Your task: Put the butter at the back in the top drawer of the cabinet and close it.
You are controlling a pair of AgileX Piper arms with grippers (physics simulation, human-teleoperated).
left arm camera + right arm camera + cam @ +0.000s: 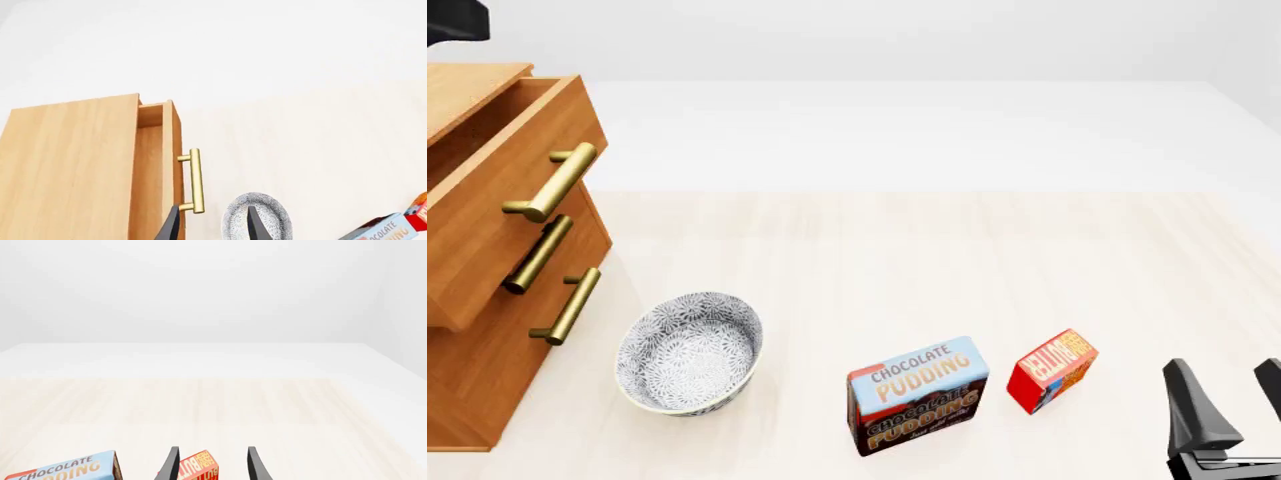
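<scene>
Nearest the camera in the front view, the right gripper [1232, 385] sits at the lower right corner of the table [961, 260], its 2 dark fingers spread apart with nothing between them. Just to its left stands the butter [1052, 370], a small red and orange box resting on the table, apart from the fingers. In the right wrist view the butter [198, 467] appears beyond and between the 2 spread fingers of the right gripper [211, 465], with no contact visible. Left of the butter, and near it, stands the larger pudding box [917, 396], blue on top and brown below; its edge shows in the right wrist view too [63, 470]. Farther left sits a patterned grey bowl [690, 352], upright on the table, just beside the cabinet [467, 370]. The cabinet stands at the left edge with 3 drawers, each with a brass bar handle. The top drawer [521, 190] is pulled out, standing forward of the 2 below it. In the left wrist view the left gripper [211, 225] hangs with its fingers parted and empty, the top drawer's handle [193, 181] just beyond them, the bowl [257, 216] behind them, and the drawer [160, 165] open.
</scene>
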